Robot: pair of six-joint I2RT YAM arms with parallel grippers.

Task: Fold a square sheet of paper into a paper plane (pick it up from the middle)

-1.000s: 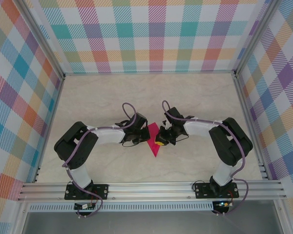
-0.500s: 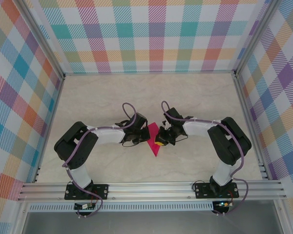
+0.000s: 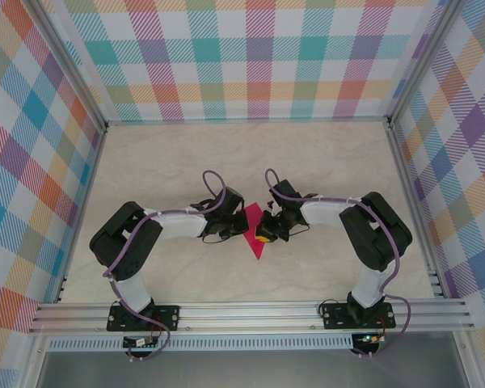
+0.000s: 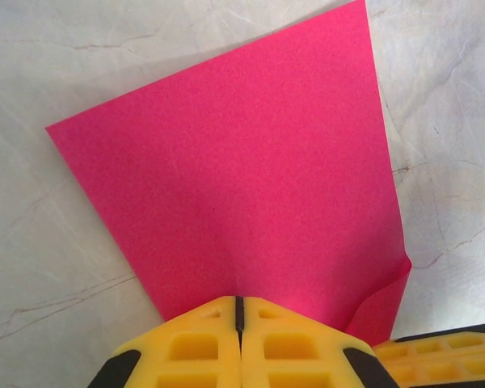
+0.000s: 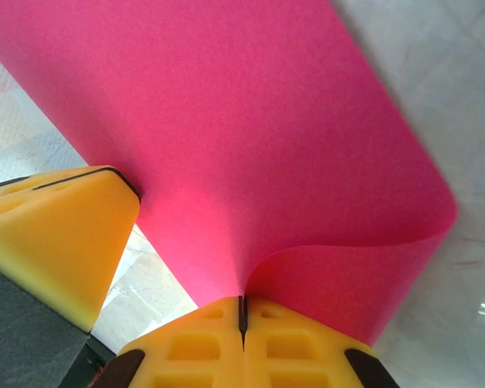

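Where the two arms meet at the middle of the bench [image 3: 323, 162], the square sheet of paper [image 3: 255, 233] is caught between them, most of it smooth and one edge curling over. From above it reads as a narrow pink sliver, with its long axis running far to near and a corner pointing toward the arm bases. The left end effector [image 4: 238, 311] is pressed together on one edge of the sheet. Just beside it, the right end effector [image 5: 242, 311] pinches the curled flap. Plaid walls [image 3: 250, 56] enclose the bench, well apart from the paper.
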